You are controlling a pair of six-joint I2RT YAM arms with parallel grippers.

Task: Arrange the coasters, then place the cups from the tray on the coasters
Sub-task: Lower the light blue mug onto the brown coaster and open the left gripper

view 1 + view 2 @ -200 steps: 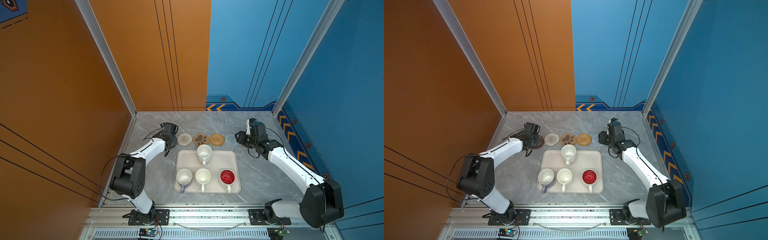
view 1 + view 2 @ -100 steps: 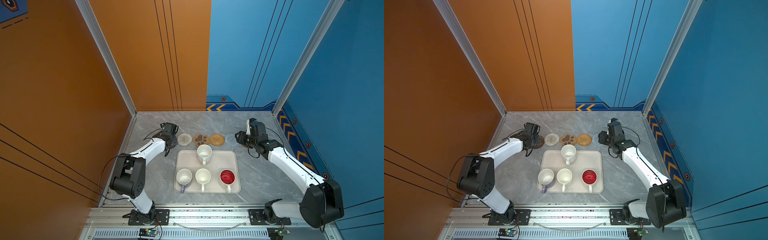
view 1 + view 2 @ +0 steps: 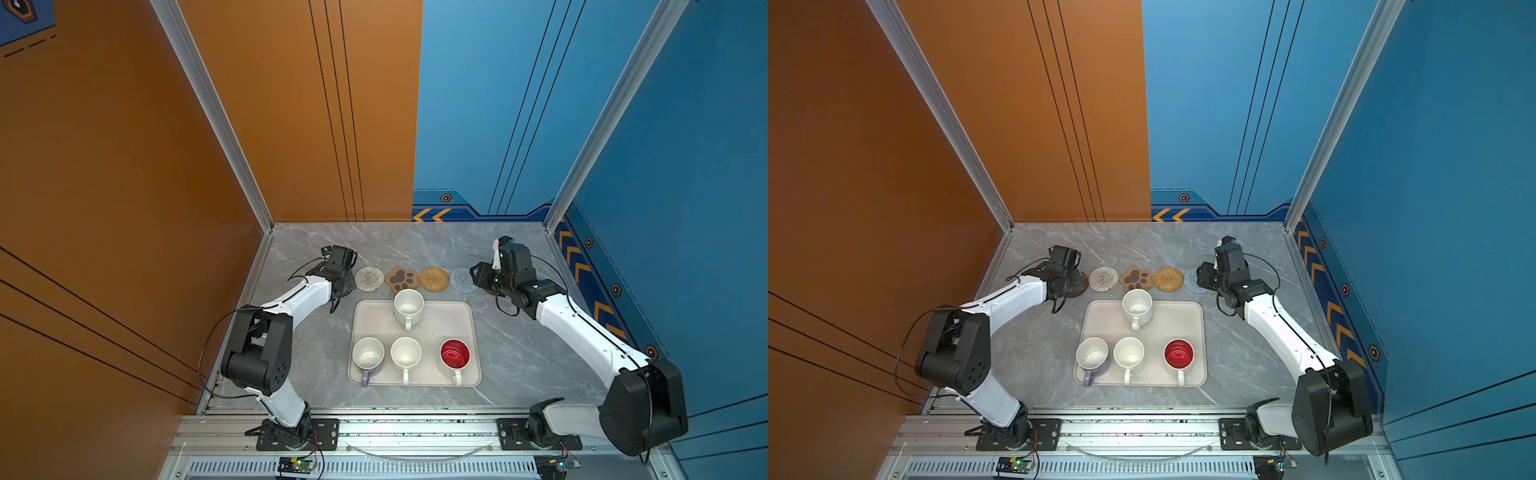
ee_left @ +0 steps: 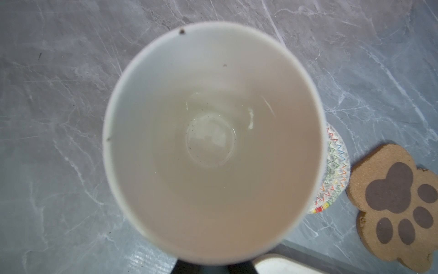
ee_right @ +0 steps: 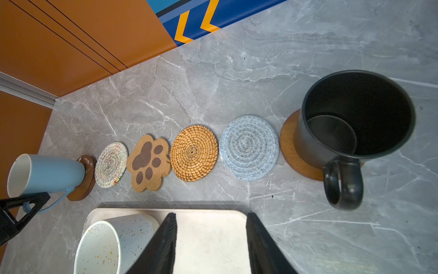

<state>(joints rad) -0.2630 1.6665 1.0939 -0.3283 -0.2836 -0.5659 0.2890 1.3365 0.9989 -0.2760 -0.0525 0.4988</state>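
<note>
Coasters lie in a row behind the tray point(image 3: 461, 316): white woven point(image 5: 111, 164), paw-shaped point(image 5: 148, 163), rattan point(image 5: 193, 153), grey-blue point(image 5: 248, 147), with a brown disc at each end. The light blue cup point(image 5: 52, 173) rests its base on the left disc point(image 5: 85, 180). My left gripper point(image 4: 214, 269) is shut on its handle, and the cup's white inside fills the left wrist view. A matte black cup point(image 5: 355, 113) stands on the right disc point(image 5: 290, 151). My right gripper point(image 5: 211, 217) hangs open and empty over the tray's far edge. Both arms hide these two cups in both top views.
On the tray stand a speckled white cup point(image 3: 408, 307) at the back and, along the front, a lilac cup point(image 3: 368, 353), a white cup point(image 3: 406, 353) and a red-inside cup point(image 3: 455, 354). The orange wall is close behind the left arm.
</note>
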